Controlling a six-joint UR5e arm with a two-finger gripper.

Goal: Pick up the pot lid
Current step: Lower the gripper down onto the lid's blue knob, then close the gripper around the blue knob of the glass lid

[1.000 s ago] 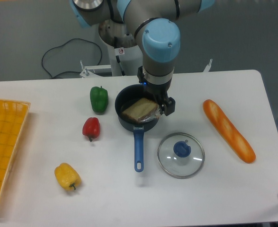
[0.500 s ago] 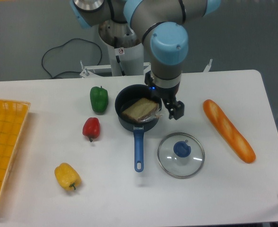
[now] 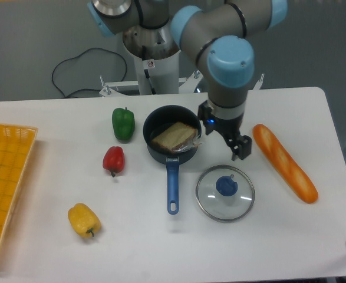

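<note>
The glass pot lid (image 3: 218, 208) lies on the table right of the pan's handle, with its round blue knob (image 3: 226, 186) facing up. My gripper (image 3: 224, 134) hangs above the table, behind the lid in the view and a little higher in the picture than its far rim. Its two dark fingertips stand well apart, one to the left and one to the right, and nothing shows between them. Fingers and lid do not touch.
A black pan (image 3: 152, 147) holding a brown piece, its blue handle (image 3: 173, 186) toward the camera, is left of the lid. A baguette (image 3: 284, 164) lies right. Green (image 3: 124, 124), red (image 3: 114, 160) and yellow (image 3: 84, 220) vegetables and a yellow crate (image 3: 5, 177) are left.
The gripper has moved to the right and slightly toward the camera, from over the pan's right side to behind the lid. It stays open; the lid and other objects have not moved.
</note>
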